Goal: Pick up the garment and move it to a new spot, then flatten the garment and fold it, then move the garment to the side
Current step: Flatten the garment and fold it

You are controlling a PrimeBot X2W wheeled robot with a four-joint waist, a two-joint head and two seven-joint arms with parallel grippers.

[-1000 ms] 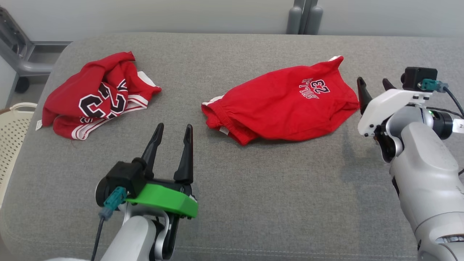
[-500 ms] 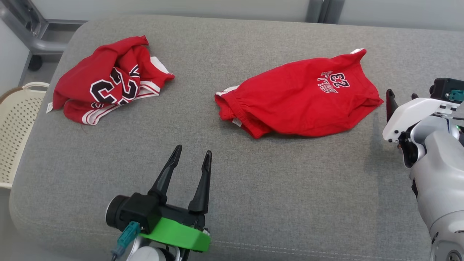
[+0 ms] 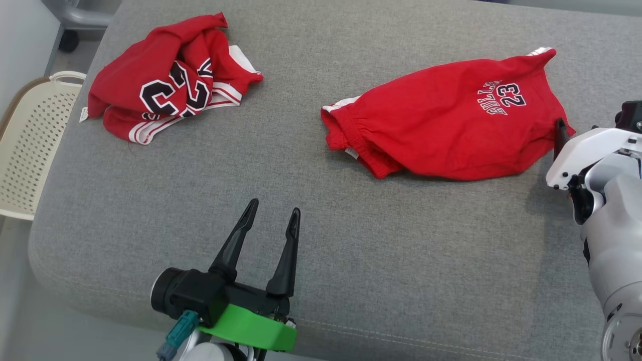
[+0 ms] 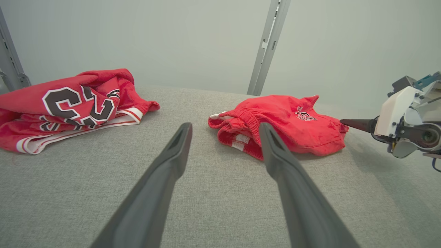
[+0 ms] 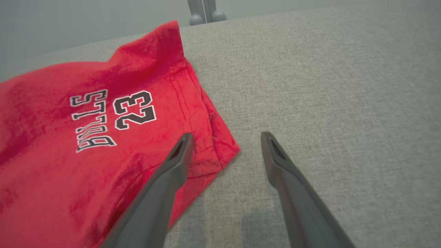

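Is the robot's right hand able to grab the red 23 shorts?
Probably yes. The right gripper is open at a corner of the red shorts, with one finger over the fabric and nothing lying between them.

1. Bare grey pad lies open between the crumpled jersey and the shorts.
2. The pad's near half offers free passage.
3. A basket stands beside its left edge.

Crumpled red jersey near far-left corner of grey cushion; cream perforated basket beside left edge; grey wheeled frame beyond.
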